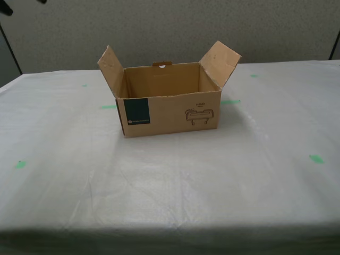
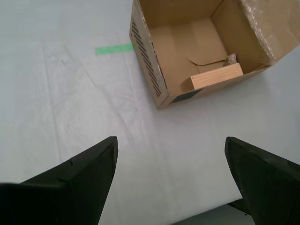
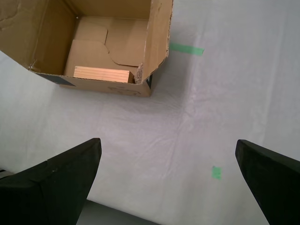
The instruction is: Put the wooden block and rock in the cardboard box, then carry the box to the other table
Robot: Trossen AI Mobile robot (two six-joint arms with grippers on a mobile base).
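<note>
The cardboard box stands open on the other table, the one with the white cloth, with both side flaps raised. Its front wall hides the contents in the exterior view. Inside lies the wooden block, flat against one wall. The rock peeks out just beside it. My second gripper hovers open above the cloth, short of the box. My first gripper is likewise open and empty, back from the box. Only a bit of one arm appears in the exterior view, in the top left corner.
Green tape marks dot the cloth: one strip and another flank the box, and small ones lie nearer the front edge. A grey wall stands behind the table.
</note>
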